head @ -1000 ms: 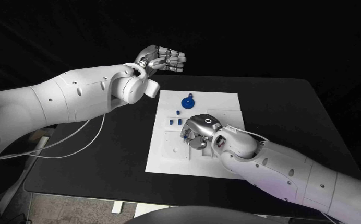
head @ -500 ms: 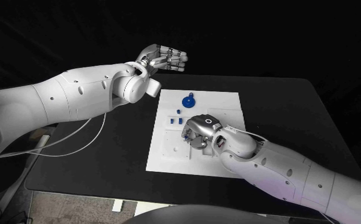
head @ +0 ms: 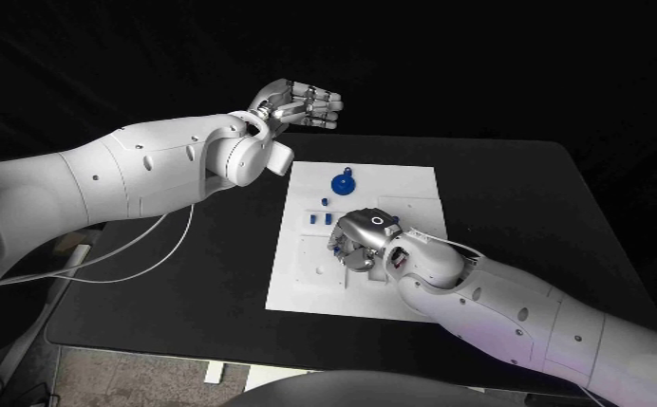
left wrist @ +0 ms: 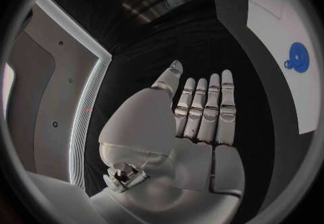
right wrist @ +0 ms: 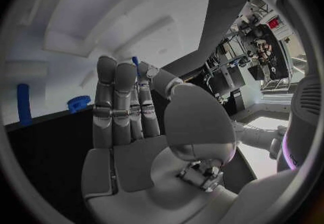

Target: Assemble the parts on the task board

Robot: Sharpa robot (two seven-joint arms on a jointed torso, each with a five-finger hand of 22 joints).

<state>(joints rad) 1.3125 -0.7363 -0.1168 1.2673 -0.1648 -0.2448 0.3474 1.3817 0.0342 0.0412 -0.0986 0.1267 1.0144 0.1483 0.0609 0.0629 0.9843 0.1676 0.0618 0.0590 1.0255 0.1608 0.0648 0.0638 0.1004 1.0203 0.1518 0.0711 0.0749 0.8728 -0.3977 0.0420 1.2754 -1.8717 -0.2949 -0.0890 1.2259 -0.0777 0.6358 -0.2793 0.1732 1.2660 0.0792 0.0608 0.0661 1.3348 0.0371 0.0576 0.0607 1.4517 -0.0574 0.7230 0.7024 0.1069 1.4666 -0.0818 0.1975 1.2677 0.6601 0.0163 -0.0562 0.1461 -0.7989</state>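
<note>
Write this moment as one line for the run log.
left hand: raised beyond the table's far edge, holds nothing | right hand: low over task board, grip unclear | round blue part: lies on board's far end

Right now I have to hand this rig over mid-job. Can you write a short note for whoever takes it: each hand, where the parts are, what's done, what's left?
Left hand: raised beyond the board's far left corner, off the board, fingers straight and together, holding nothing.
Right hand: down over the middle of the board; a thin blue piece shows past its fingertips, grip not clear.
Parts: round blue part lies at the board's far end; small blue parts sit just left of the right hand.
Done: cannot tell what is seated under the right hand.
Left: the loose parts still to be assembled.
</note>
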